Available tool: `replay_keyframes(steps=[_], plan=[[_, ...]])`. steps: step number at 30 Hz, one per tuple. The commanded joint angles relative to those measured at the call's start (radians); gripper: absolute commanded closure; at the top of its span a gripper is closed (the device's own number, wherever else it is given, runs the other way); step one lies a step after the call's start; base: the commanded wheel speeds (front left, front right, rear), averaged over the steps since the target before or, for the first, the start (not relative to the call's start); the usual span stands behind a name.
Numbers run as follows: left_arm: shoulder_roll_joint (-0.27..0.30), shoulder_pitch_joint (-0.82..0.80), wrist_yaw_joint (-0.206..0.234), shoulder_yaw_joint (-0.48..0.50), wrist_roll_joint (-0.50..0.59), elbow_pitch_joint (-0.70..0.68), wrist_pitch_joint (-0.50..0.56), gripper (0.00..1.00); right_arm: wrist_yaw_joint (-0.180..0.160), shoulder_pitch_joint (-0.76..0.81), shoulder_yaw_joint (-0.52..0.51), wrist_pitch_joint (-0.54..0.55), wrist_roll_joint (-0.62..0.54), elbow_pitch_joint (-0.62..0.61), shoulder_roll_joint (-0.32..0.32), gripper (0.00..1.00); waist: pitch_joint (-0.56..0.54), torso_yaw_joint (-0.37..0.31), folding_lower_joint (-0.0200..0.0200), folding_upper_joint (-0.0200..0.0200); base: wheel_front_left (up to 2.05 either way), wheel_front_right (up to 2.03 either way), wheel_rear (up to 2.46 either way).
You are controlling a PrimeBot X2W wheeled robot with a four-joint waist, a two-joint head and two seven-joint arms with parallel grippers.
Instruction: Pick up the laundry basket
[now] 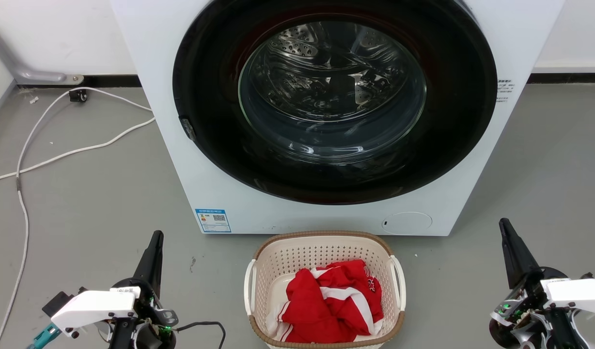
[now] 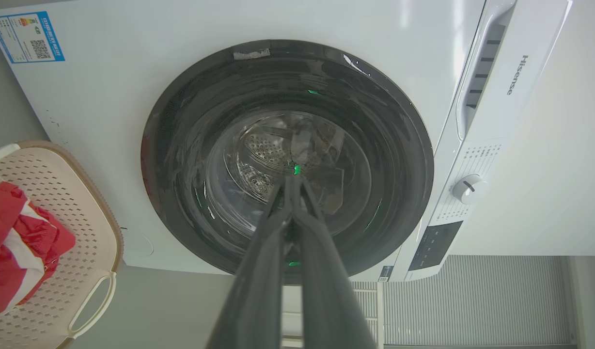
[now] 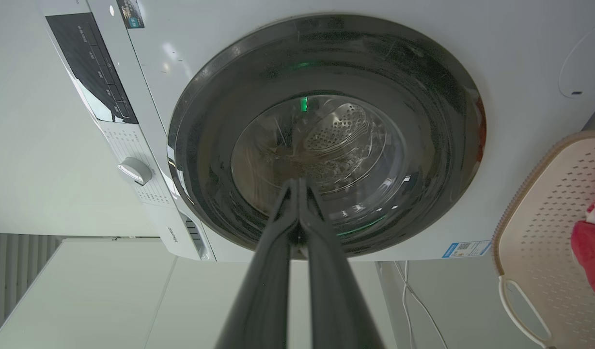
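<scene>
Cream perforated laundry basket (image 1: 321, 235) sits just before the washing machine (image 1: 215, 194), holding red clothing (image 1: 326, 305). Farther out from the machine, your left gripper (image 1: 157, 235) and right gripper (image 1: 503, 223) have fingers pressed together — unopened, they could shove the handles (image 1: 400, 283) and tip it

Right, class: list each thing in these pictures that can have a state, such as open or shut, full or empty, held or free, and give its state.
washing machine door, shut.
laundry basket, upright on the floor, not gripped, holding clothes.
red and white clothes, crumpled inside the laundry basket.
left gripper, shut, holding nothing.
right gripper, shut, holding nothing.
white cable, lying loose on the floor.
</scene>
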Motion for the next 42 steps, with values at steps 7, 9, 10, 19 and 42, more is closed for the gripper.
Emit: replay_keyframes(steps=[7,9,10,19,42], plan=[[-0.001,-0.008,0.0,0.003,0.008,0.001,0.006,1.0,0.0,-0.013,-0.004,0.004,-0.006,0.001,0.002,1.0,0.0,0.0,0.0,0.0,0.0,0.0,0.0],[-0.002,-0.008,0.0,0.004,0.009,0.001,0.007,1.0,0.0,-0.013,-0.004,0.005,-0.007,0.001,0.002,1.0,0.0,0.0,0.0,0.0,0.0,0.0,0.0],[-0.002,-0.008,0.0,0.004,0.009,0.001,0.007,1.0,0.0,-0.013,-0.005,0.005,-0.007,0.001,0.003,1.0,0.0,0.0,0.0,0.0,0.0,0.0,0.0],[-0.003,-0.009,0.0,0.006,0.009,0.001,0.008,1.0,0.0,-0.013,-0.007,0.006,-0.009,0.001,0.004,1.0,0.0,0.0,0.0,0.0,0.0,0.0,0.0],[-0.007,0.015,0.0,-0.043,0.189,-0.051,-0.075,0.0,0.0,0.028,0.04,-0.077,-0.157,-0.031,0.008,0.0,0.002,0.002,0.0,0.0,0.0,0.0,0.0]])
